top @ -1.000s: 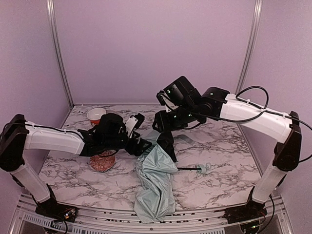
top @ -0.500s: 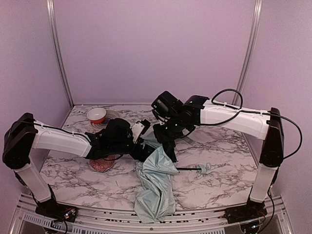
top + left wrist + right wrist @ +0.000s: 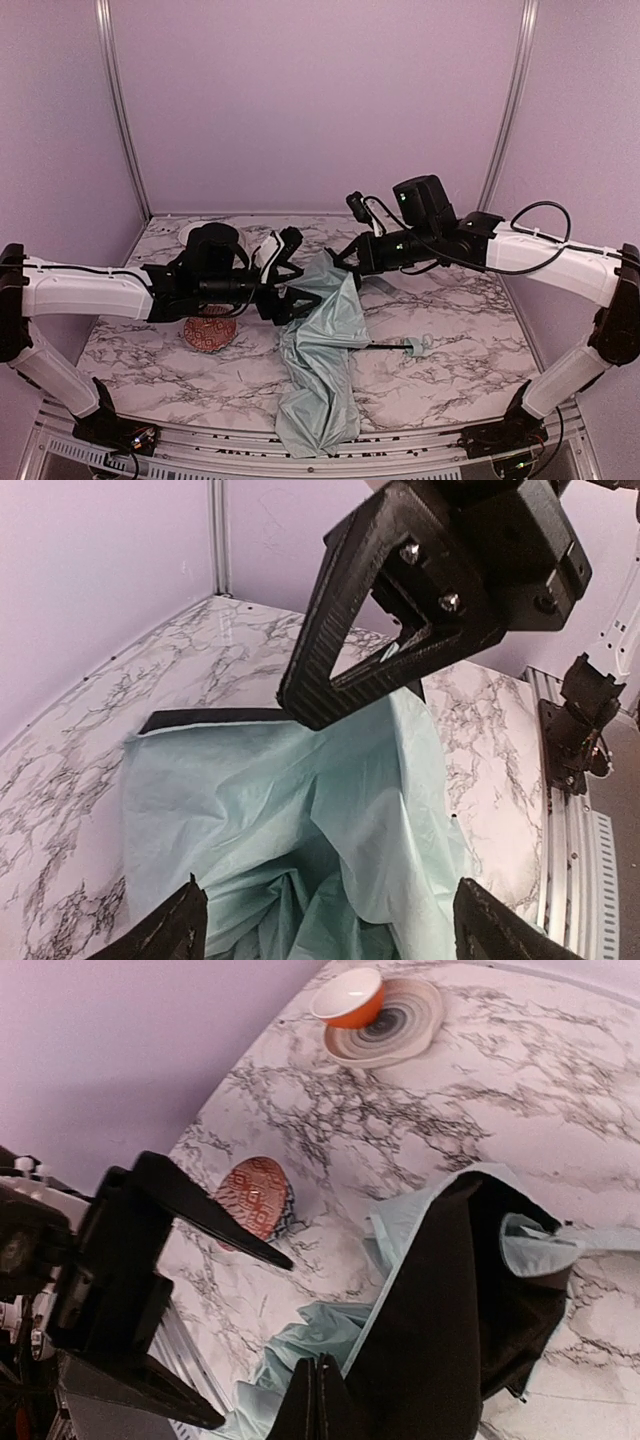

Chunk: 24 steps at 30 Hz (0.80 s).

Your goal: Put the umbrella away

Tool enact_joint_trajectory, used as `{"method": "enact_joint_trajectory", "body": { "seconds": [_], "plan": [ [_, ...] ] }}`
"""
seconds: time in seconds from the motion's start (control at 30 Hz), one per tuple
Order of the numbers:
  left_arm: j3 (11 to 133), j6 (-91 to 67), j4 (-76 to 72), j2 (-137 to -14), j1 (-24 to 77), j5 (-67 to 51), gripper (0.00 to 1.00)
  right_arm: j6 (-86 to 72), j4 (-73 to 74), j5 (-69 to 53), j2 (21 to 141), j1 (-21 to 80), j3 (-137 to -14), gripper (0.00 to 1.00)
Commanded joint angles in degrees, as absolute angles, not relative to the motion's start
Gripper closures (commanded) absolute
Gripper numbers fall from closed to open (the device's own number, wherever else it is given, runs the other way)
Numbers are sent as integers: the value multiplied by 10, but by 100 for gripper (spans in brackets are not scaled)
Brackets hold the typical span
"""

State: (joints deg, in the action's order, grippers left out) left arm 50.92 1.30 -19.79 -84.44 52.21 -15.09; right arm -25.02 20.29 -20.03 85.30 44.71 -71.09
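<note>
right gripper (image 3: pixel 340 262) pinching umbrella (image 3: pixel 325 345), left gripper (image 3: pixel 295 270) — agape

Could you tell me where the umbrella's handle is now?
Top view: the handle lies on the table right of centre, at the end of the shaft, right of the canopy.

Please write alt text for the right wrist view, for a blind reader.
The right gripper is shut on the umbrella, whose black lining faces the camera. The open left gripper hovers near a patterned bowl; farther off, an orange bowl sits on a plate.
</note>
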Motion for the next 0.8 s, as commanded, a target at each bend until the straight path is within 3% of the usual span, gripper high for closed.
{"method": "enact_joint_trajectory", "body": {
  "seconds": [0.0,0.07,0.13,0.23,0.37,0.67,0.77],
  "plan": [
    [511,24,-200,-874,528,-219,14,-229,87,-303,830,443,-679,100],
    [519,23,-201,-901,528,-218,15,-238,54,-324,823,439,-656,100],
    [532,17,-201,-924,530,-219,27,-252,40,-332,821,428,-641,100],
    [536,18,-201,-931,530,-225,62,-282,22,-344,809,402,-613,100],
    [525,22,-203,-939,531,-255,98,-327,-10,-336,779,369,-557,100],
    [496,35,-203,-933,535,-240,100,-373,212,-132,731,298,-499,100],
    [490,50,-202,-930,542,-233,100,-345,247,-113,730,286,-522,100]
  ]
}}
